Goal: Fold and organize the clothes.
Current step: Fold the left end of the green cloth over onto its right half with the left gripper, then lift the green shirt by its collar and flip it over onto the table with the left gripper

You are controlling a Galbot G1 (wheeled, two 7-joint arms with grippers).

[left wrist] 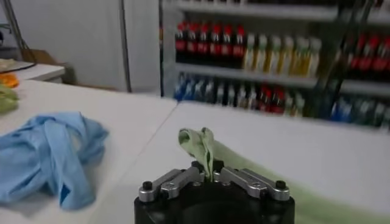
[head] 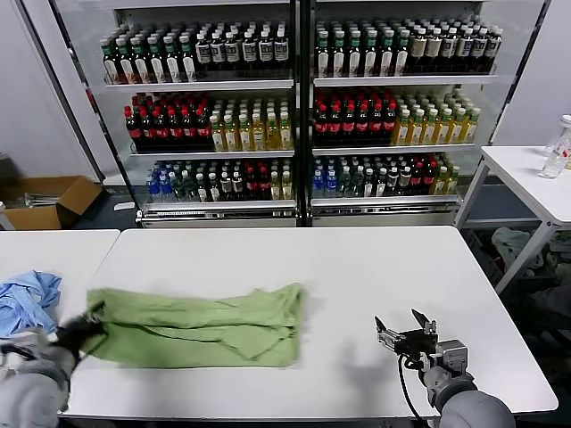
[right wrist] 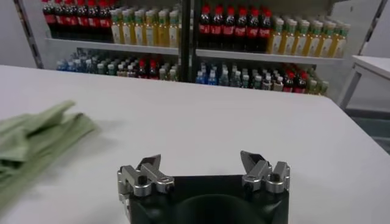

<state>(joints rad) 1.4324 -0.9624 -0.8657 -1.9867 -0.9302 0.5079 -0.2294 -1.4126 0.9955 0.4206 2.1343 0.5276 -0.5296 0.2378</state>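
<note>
The light green shirt (head: 201, 325) lies folded into a long band on the white table (head: 357, 276), left of the middle. My left gripper (head: 82, 332) is shut on the shirt's left end; in the left wrist view a pinch of green fabric (left wrist: 201, 146) stands up between the closed jaws of that gripper (left wrist: 209, 172). My right gripper (head: 403, 328) hovers low over the table's front right, open and empty, well clear of the shirt. In the right wrist view the gripper (right wrist: 201, 163) has its jaws wide apart and the shirt's right end (right wrist: 36, 137) lies off to one side.
A crumpled blue garment (head: 27, 299) lies on the adjoining table at the far left, close to my left gripper; it also shows in the left wrist view (left wrist: 49, 155). Drink coolers (head: 294, 107) stand behind. A second white table (head: 531, 178) stands at the right.
</note>
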